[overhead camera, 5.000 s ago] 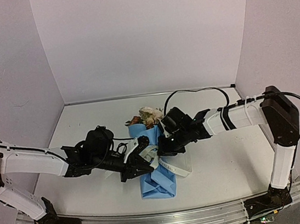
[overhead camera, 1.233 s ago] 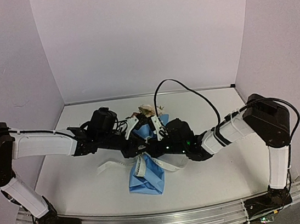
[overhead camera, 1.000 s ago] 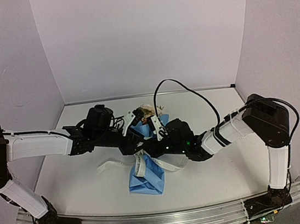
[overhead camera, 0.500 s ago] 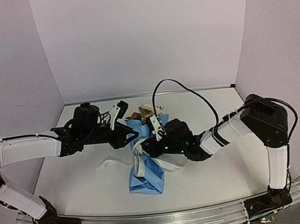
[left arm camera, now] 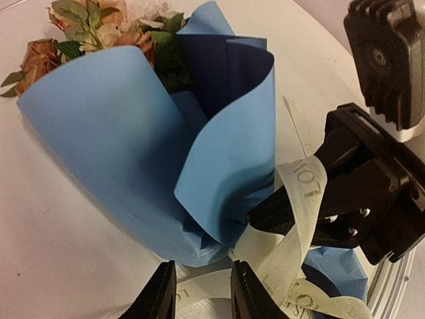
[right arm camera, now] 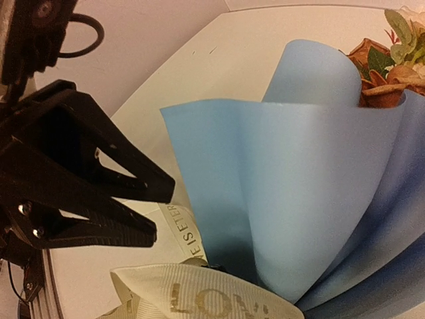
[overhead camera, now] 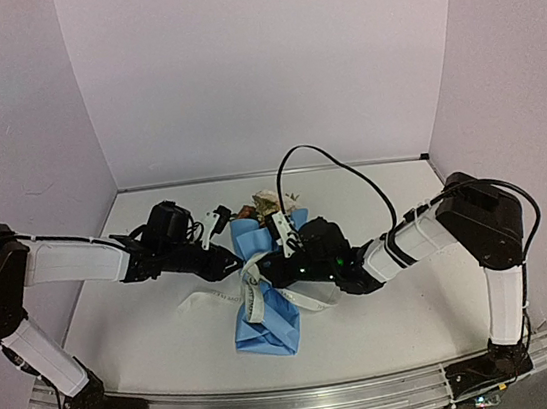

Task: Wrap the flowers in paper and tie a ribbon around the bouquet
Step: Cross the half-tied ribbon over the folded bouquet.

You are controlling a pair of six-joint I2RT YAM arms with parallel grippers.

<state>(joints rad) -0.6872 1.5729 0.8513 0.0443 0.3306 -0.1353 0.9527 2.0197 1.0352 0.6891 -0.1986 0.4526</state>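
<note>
Right gripper (left arm camera: 255,216) pinched the ribbon (left arm camera: 302,193) beside the bouquet (left arm camera: 99,126); left gripper (left arm camera: 202,290) hovered part-open, empty. Slack ribbon could slip, letting the paper (left arm camera: 232,146) spring open.

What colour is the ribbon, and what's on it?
The ribbon is cream-white with tan printed letters. It shows best in the right wrist view.

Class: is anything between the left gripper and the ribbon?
Nothing visible. The ribbon lies just ahead of the left gripper; the right gripper pinches its loop beside the bouquet.
</note>
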